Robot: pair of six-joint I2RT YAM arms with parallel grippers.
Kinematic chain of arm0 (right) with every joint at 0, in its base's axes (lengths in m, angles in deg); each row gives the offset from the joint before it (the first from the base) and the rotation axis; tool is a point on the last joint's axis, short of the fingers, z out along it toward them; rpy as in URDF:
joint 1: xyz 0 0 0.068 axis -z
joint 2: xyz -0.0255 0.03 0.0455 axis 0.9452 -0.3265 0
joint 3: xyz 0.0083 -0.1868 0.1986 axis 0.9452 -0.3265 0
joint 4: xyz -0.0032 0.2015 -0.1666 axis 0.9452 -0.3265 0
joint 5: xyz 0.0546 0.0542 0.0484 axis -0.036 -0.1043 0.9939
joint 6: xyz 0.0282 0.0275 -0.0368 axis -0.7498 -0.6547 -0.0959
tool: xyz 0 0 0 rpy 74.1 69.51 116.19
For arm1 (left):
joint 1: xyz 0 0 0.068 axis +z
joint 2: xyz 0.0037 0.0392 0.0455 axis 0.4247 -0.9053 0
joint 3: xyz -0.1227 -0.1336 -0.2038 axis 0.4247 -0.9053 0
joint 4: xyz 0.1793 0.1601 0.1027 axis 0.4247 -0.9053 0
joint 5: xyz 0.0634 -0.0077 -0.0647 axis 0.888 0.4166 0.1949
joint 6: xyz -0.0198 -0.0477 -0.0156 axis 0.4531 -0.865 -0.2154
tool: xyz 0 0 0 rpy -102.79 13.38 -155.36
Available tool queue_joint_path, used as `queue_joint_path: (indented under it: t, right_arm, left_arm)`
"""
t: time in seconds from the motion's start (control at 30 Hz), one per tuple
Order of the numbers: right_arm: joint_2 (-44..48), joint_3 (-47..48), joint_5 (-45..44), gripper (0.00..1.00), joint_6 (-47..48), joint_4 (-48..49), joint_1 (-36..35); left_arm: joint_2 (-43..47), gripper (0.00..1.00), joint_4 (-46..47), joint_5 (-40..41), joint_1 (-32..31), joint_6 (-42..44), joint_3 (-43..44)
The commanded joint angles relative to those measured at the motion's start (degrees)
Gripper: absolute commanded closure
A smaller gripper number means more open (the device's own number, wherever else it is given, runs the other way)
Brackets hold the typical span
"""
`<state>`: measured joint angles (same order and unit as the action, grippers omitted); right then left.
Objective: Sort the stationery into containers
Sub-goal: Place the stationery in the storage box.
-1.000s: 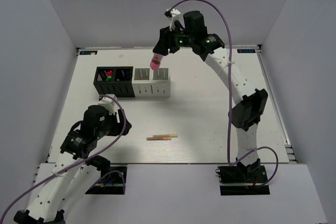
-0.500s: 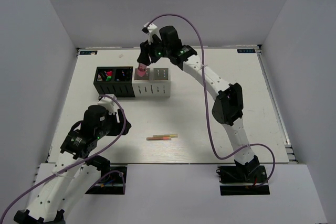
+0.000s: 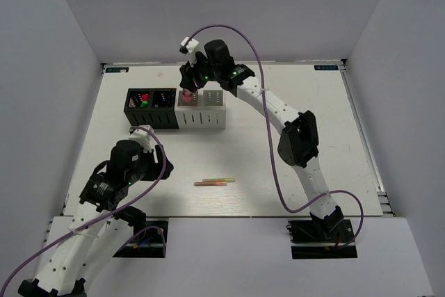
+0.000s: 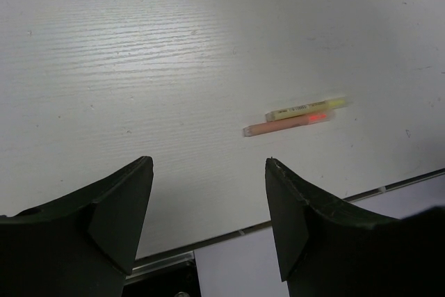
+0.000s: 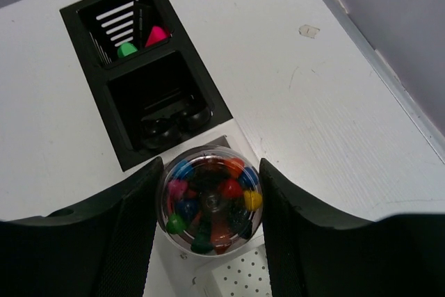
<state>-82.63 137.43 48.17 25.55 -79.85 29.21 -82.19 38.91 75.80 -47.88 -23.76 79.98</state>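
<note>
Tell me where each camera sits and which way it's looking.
Top external: high behind the bases, looking down on the white table; the left arm and right arm show.
Left wrist: on the left arm, facing down at two thin yellow-orange sticks; the open left gripper shows.
Right wrist: looking down over the black perforated cubes; the right gripper clamps a pink clear tube.
Shared: top and left wrist both show the sticks.

In the right wrist view the clear tube (image 5: 211, 198) covers most of the white cube (image 5: 233, 279), whose remainder the bottom edge cuts off. Print on the yellow stick (image 4: 306, 108) is too small to read.
</note>
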Motion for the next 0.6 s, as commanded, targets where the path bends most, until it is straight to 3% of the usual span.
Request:
queue_joint_path:
  t: [0.0, 0.1, 0.2, 0.3, 0.33, 0.37, 0.4, 0.5, 0.53, 0.57]
  right_arm:
    - [-0.14, 0.71, -1.01, 0.41, 3.29, 0.66, -0.89]
    - [0.13, 0.79, -1.10, 0.20, 2.85, 0.14, -1.07]
    - [1.44, 0.09, -0.66, 0.18, 2.50, 0.05, -1.24]
    - [4.78, -1.66, 0.04, 0.38, 0.92, 0.31, -0.89]
    - [7.14, -4.10, 0.30, 0.92, -0.56, 0.48, -0.72]
    - [9.86, -5.35, -0.56, 1.00, -1.10, 0.48, -0.63]
    - [13.54, -8.23, -1.62, 1.00, -1.54, 0.05, -0.71]
    - [24.43, -18.23, -2.59, 1.00, 1.87, -3.97, -0.10]
    - [26.91, -23.76, -0.16, 0.85, 5.19, -5.13, 0.51]
    - [34.24, -29.91, 0.91, 0.10, 10.01, -9.49, 0.86]
  left_arm:
    - [-0.16, 0.24, 0.91, -0.94, -0.20, -0.85, 0.18]
    - [-0.51, 0.24, 1.35, -1.29, -0.11, -1.03, -0.09]
    - [-1.21, 0.24, 1.61, -1.47, -0.20, -1.03, 0.18]
    - [-2.26, 0.40, 2.22, -2.26, -0.20, -0.94, 0.44]
    - [-2.70, 0.73, 2.75, -2.52, -0.20, -0.85, 0.35]
    - [-3.05, 0.88, 3.54, -3.31, -0.20, -1.02, 0.44]
    - [-3.32, 0.98, 3.81, -4.62, -0.20, -1.11, 0.62]
    - [-7.61, 1.00, 6.27, -9.79, -0.29, -0.50, 1.23]
    - [-9.80, 1.00, 7.14, -10.95, -0.81, 0.72, 1.23]
    - [-10.96, 0.96, 8.80, -12.61, -1.07, 1.17, 1.58]
